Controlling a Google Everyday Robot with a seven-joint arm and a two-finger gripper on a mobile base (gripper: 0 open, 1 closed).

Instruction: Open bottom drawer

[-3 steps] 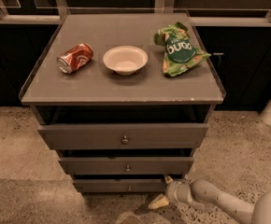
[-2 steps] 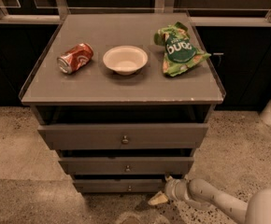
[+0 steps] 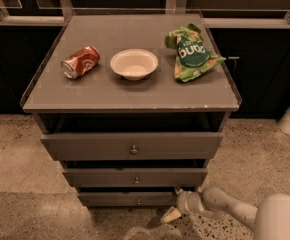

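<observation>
**One high view, facing the cabinet front**

The cabinet [image 3: 135, 95] is viewed from above and in front, at close range, its top and whole front framed. The gripper [image 3: 171, 215] is caught low, just right of the bottom drawer [image 3: 110, 199].

On the green chip bag [image 3: 192, 54] I saw big white letters, upside down from my side, but I could not make a word of them. The red soda can [image 3: 80, 62] bore a white swirl, possibly a logo, unreadable. The gripper [image 3: 171, 215] sat low beside the bottom drawer [image 3: 135, 200], at its right end.
</observation>
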